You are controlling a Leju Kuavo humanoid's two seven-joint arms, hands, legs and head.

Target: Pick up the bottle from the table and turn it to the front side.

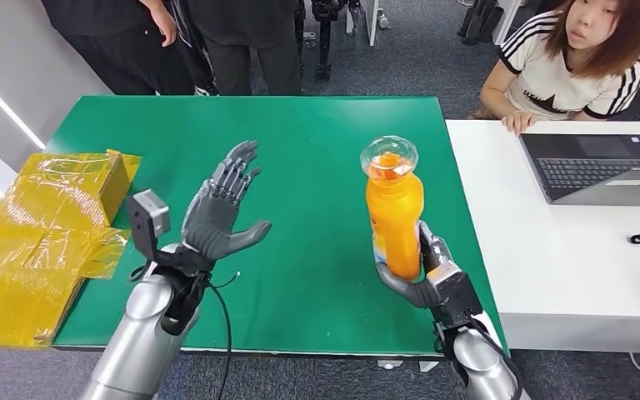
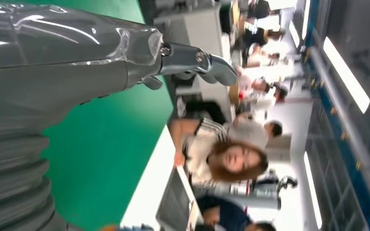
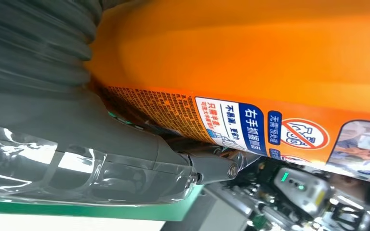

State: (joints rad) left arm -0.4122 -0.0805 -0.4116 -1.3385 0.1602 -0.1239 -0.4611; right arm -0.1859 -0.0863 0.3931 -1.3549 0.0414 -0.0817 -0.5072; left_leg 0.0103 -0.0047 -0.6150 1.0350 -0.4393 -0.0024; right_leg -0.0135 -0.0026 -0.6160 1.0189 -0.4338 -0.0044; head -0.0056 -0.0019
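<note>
An orange bottle (image 1: 393,208) with a clear cap end stands upright in the air above the green table (image 1: 317,142), on its right side. My right hand (image 1: 429,275) grips its lower part from below and behind. Close up in the right wrist view, the bottle (image 3: 250,53) shows an orange body and a label with blue and white print, pressed against my right hand (image 3: 77,144). My left hand (image 1: 221,208) is raised over the table's left-centre, palm toward the bottle, fingers spread and holding nothing. In the left wrist view the left hand (image 2: 77,57) shows its fingers extended.
A yellow film-wrapped box (image 1: 46,233) sits at the table's left edge. A white desk (image 1: 567,250) with a laptop (image 1: 600,167) adjoins on the right, where a person (image 1: 583,58) sits. Other people (image 1: 192,42) stand beyond the far edge.
</note>
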